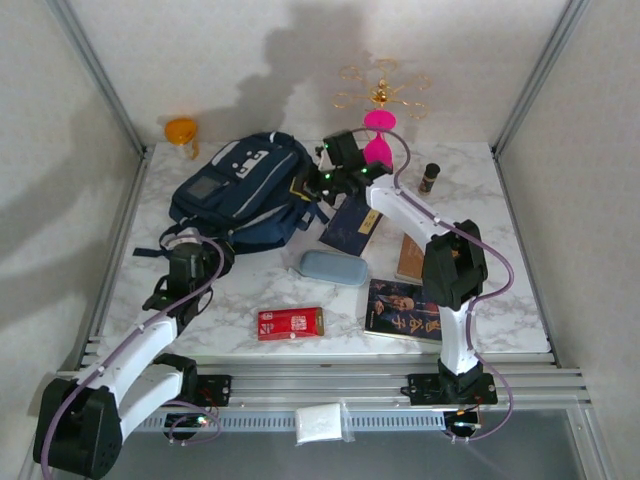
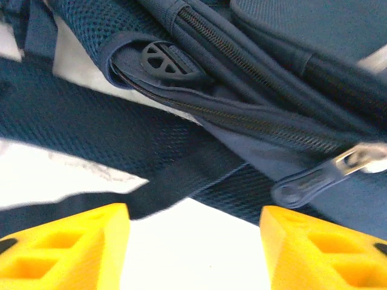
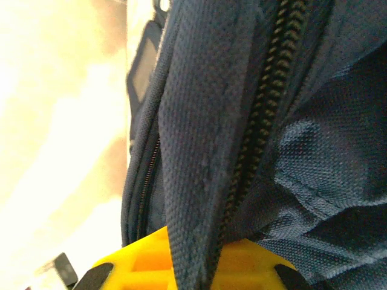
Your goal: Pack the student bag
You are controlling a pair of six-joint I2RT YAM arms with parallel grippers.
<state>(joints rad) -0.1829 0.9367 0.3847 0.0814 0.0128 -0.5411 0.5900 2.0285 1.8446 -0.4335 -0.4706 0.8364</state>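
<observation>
Pencil case (image 1: 334, 267) beside student bag (image 1: 240, 190); right tool (image 1: 302, 187) clamps bag, left tool (image 2: 193, 241) apart.

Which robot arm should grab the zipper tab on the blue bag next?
Probably left. The left gripper is open, with the zipper tab just ahead of it. The right gripper is busy pinching fabric of the student bag beside its zipper.

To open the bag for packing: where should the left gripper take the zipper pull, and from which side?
Grip the dark flat tab, not the metal slider. It sticks out from the student bag toward the open left gripper, so probably come from this near side.
</observation>
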